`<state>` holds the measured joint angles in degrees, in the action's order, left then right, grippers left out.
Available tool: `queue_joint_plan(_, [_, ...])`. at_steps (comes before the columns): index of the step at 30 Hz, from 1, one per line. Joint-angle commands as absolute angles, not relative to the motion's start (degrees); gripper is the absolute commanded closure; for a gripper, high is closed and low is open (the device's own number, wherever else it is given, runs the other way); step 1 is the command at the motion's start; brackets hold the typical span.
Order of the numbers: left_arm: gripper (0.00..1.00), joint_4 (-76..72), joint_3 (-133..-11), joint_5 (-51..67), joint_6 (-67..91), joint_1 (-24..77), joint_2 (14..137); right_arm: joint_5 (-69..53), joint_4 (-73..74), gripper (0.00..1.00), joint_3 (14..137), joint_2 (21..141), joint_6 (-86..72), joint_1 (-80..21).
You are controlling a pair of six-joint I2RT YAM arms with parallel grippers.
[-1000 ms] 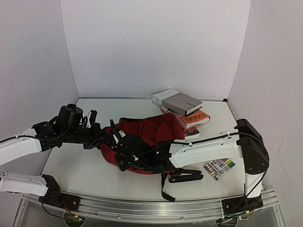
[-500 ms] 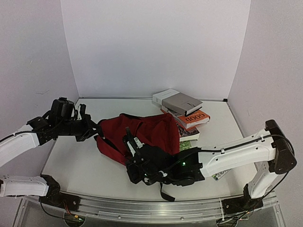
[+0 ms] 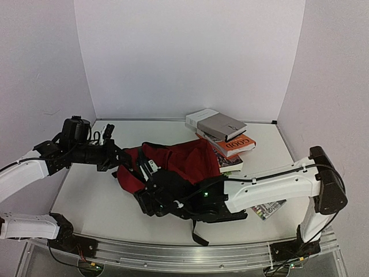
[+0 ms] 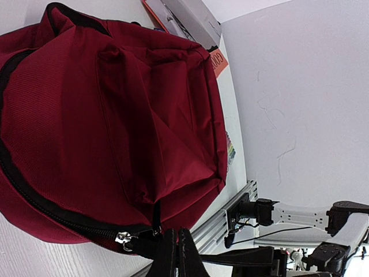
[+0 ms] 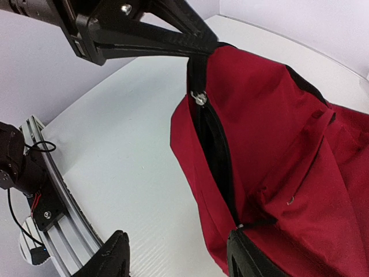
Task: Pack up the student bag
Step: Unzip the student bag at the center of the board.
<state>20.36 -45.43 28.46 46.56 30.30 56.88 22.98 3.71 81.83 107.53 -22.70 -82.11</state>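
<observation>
- We see the left tool (image 5: 202,49) clenched on the black edge at the end of the student bag (image 3: 184,158), right by where the zipper stops.
- The bag stretches away from the left tool's tips, dark red fabric bunched, its body resting on the counter (image 3: 86,196).
- A silver zipper pull (image 5: 200,98) sits just below the left tool's pinch point.
- Below that pull the black zipper line runs down the bag's side; we cannot tell how far it is unzipped.
- The right tool (image 5: 179,248) is released, fingers spread apart, gripping nothing.
- The bag's lower red edge lies just beside the right tool's right-hand finger; we cannot tell if they touch.
- Bare counter shows between the right tool's fingers.
- The left tool is above and ahead of the right tool, in the right wrist view.
- A stack of books (image 3: 222,130) sits beyond the bag, on the far side from both tools.
- A marker pack (image 3: 271,209) peeks out under the right arm, well apart from its tool.
</observation>
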Motion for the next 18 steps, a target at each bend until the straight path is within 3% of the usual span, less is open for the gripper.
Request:
queue_joint_plan(1, [1.0, 16.28, -49.34, 33.11, 44.69, 30.23, 54.75, 24.63, 3.42, 0.38, 88.07, 112.95, -17.16, -79.97])
queue_joint_plan(10, [1.0, 16.98, -48.84, 32.71, 45.78, 30.24, 53.95, 28.19, 4.48, 0.39, 95.01, 119.6, -11.27, -77.45])
queue_joint_plan(17, [1.0, 19.4, -49.17, 30.58, 46.11, 30.24, 53.25, 25.42, 4.48, 0.98, 96.56, 121.43, -8.04, -77.17])
queue_joint_plan(18, [1.0, 20.7, -49.51, 29.58, 46.12, 30.29, 53.53, 25.4, 4.48, 1.0, 96.38, 120.99, -7.83, -77.17])
